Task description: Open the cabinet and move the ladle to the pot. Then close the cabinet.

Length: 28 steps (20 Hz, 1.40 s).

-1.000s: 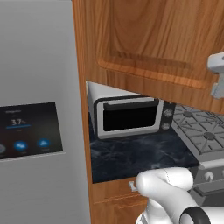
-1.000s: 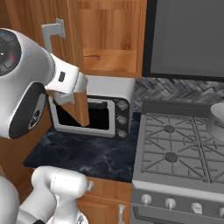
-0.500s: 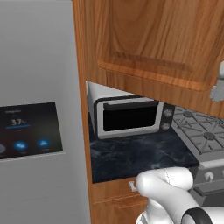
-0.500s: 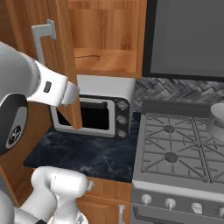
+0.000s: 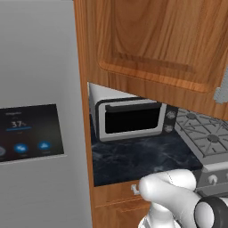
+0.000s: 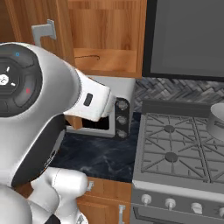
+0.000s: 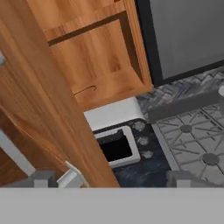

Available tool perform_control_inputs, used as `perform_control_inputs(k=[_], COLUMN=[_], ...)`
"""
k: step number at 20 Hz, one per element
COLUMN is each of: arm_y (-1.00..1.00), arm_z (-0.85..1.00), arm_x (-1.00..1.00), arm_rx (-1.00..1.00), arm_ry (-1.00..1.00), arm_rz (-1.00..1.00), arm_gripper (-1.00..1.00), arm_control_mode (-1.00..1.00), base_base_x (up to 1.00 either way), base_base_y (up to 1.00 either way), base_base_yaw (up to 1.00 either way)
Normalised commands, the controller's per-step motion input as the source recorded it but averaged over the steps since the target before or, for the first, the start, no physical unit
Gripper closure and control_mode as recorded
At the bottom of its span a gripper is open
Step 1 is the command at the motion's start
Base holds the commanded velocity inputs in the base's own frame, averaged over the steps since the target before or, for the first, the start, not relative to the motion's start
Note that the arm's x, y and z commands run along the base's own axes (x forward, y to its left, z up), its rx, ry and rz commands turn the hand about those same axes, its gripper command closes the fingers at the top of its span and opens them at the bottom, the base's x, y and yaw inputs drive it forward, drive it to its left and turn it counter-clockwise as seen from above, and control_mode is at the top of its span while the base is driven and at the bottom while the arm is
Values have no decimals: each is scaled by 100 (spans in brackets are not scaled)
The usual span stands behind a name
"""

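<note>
One cabinet hangs on the wall above the counter, and its door stands swung open, so the shelf inside is visible. On this shelf lies a thin dark ladle, set back from the front edge. The door's steel handle shows at the upper left of the right base view. In the hand view the open door crosses the picture at a slant, just beside the left finger, and the gripper has its fingers spread wide, holding nothing. Under the cabinet a silver toaster oven sits on the dark marble counter. To the right is the stove, and the grey pot stands on its far right burner. A big steel fridge stands at the left.
</note>
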Motion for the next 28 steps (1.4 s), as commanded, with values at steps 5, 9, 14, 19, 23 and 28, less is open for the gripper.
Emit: perform_control_inputs(k=[5,9,14,19,23,28], arm_y=[-28,-2,-17,-2,0,4], arm_z=[-13,-38,-21,-24,-19,-3], arm_x=[54,66,63,45,57,62], arm_rx=[26,29,30,28,27,24], arm_ry=[0,-1,0,0,0,0], arm_rz=[13,20,18,16,15,15], arm_gripper=[-100,-100,-100,-100,-100,-100], arm_control_mode=[-100,-100,-100,-100,-100,-100], base_base_x=[0,0,0,0,0,0], base_base_y=[0,0,0,0,0,0], base_base_yaw=[0,0,0,0,0,0])
